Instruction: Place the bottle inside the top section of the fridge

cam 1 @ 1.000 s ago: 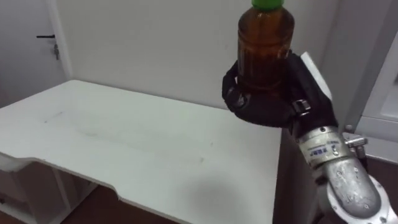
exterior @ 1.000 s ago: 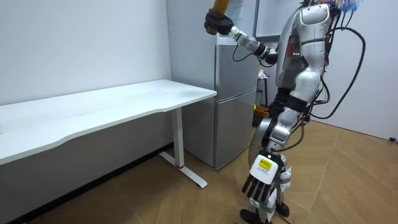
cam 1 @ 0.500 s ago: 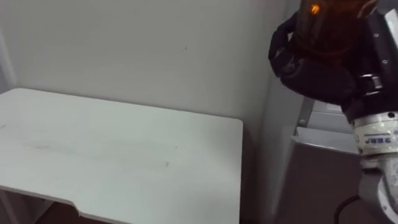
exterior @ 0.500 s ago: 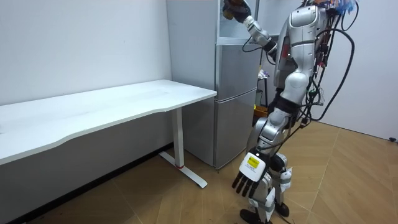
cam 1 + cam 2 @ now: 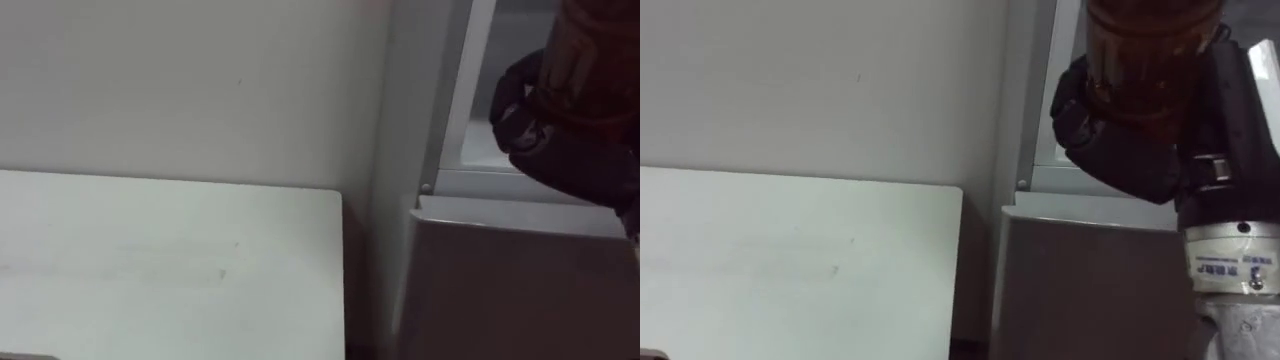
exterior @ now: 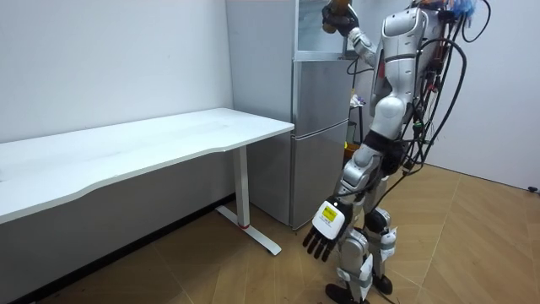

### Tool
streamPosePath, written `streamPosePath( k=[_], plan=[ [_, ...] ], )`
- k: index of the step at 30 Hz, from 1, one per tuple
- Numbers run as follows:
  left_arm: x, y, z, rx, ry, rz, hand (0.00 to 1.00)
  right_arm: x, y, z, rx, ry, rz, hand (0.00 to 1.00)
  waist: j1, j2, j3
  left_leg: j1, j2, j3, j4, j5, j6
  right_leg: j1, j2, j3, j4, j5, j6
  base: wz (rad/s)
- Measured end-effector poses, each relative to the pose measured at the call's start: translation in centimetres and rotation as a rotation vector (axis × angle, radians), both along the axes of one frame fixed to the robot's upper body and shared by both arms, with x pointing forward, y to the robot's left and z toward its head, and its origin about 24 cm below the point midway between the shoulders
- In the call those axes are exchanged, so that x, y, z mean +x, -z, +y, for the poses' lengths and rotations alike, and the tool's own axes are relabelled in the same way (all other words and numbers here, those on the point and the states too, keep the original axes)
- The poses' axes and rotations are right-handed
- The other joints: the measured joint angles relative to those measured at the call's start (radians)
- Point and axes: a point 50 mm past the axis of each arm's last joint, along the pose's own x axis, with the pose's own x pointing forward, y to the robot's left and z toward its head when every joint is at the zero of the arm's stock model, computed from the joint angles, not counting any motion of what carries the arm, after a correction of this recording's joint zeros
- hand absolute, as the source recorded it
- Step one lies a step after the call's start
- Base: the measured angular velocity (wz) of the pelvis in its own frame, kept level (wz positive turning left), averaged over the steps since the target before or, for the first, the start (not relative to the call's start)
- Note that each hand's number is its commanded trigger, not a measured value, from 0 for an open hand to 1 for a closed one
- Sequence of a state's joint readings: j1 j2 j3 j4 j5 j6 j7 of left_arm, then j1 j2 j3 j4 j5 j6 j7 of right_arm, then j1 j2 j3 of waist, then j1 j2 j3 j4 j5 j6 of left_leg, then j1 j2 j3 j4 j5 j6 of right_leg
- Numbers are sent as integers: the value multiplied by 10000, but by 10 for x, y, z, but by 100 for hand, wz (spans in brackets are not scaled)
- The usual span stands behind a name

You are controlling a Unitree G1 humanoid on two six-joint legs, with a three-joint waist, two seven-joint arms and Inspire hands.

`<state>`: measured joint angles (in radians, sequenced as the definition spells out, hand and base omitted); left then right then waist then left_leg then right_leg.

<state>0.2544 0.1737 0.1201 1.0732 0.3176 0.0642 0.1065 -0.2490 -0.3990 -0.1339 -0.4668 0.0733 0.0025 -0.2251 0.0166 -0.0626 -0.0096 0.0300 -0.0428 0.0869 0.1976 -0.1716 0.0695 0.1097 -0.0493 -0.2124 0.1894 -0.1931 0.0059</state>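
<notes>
A brown bottle [image 5: 1150, 55] stands upright in my right hand [image 5: 1140, 150], whose dark fingers are curled round its lower half. The bottle's top is cut off by the frame. Hand and bottle are raised in front of the grey fridge's [image 6: 319, 127] upper compartment [image 5: 480, 100], which stands open with a pale inside, just above the shut lower door [image 5: 500, 280]. In the room view the bottle and right hand [image 6: 337, 15] are at the fridge's top opening. My left hand [image 6: 323, 235] hangs low beside my legs with straight fingers, holding nothing.
A long white table [image 6: 152, 143] stands against the wall to the left of the fridge, its corner [image 5: 320, 210] close to the fridge's side. Wooden floor lies around where I stand, upright and facing the fridge.
My body has turned and come closer to the fridge, so the eye view has swung right. The right hand carried the bottle from beside the fridge to the open upper compartment.
</notes>
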Motion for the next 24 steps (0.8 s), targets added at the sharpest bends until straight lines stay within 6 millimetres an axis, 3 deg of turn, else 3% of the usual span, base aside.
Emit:
streamPosePath(
  k=[11, 19, 24],
  plan=[
    [-5, 0, 0, 3, -44, 103, 0, -3, 6, -10, 6, 439, 242, 100, -126, -146, -17, 0, 61, 172, 72, -77, 2, -80, 39, 199, 13, 16, -17, -4],
    [-1, -2, 1, 68, 69, -135, 0, 1, 10, -21, 929, 222, 623, 100, -159, -106, 52, 14, 121, 192, 79, -116, -47, -57, 99, 179, -43, 45, -38, -2],
    [-3, -2, 2, 165, 6, -115, 0, 11, 25, -35, 2338, 121, 1470, 100, -105, -156, 96, -6, 121, 180, 62, -122, -55, -42, 105, 150, -33, 45, -38, 0]
  ],
)
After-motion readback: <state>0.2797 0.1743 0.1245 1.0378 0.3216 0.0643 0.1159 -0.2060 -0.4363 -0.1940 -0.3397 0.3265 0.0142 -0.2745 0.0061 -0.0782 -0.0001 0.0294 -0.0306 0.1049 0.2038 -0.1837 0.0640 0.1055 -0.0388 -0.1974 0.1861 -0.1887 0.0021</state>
